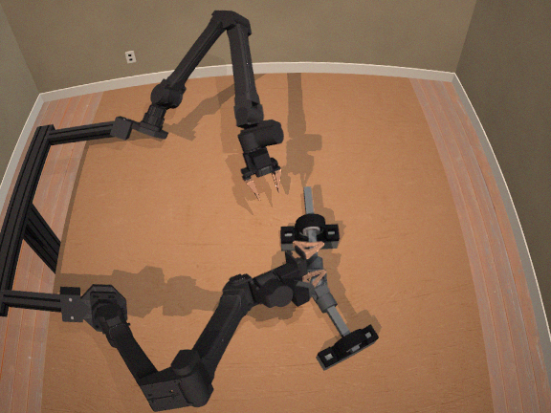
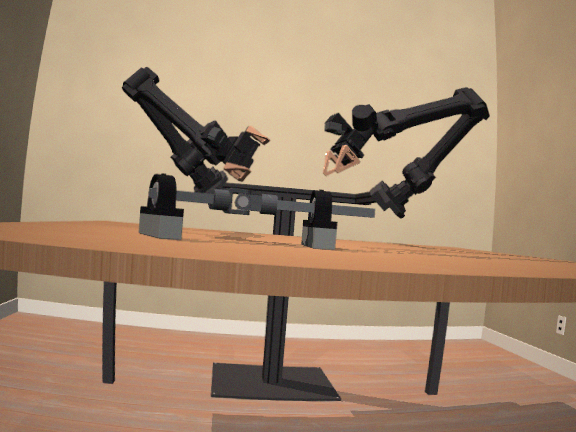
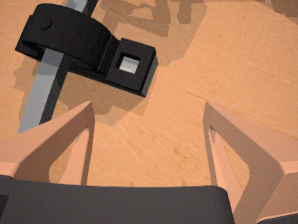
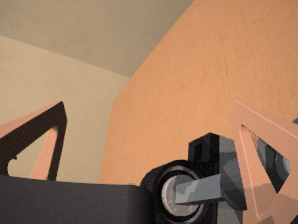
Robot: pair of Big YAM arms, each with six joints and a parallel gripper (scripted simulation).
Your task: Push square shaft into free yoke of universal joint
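The grey square shaft (image 1: 308, 197) runs through a black bearing block (image 1: 310, 228) toward the universal joint (image 1: 319, 282), which my right gripper partly hides. The shaft (image 2: 350, 210) and joint (image 2: 239, 201) lie in one line in the exterior view. My left gripper (image 1: 265, 184) is open and empty, raised above the table to the left of the shaft's free end. In the left wrist view, the left gripper (image 3: 149, 110) looks down on the block (image 3: 87, 46). My right gripper (image 1: 310, 262) (image 2: 246, 153) is wide open and empty, lifted above the joint.
A second bearing block (image 1: 348, 346) holds the joint's round shaft (image 1: 337, 317) at the near right. The first block shows in the right wrist view (image 4: 193, 192) between the open fingers' line of sight. Black frame rails (image 1: 21, 191) stand along the left table edge.
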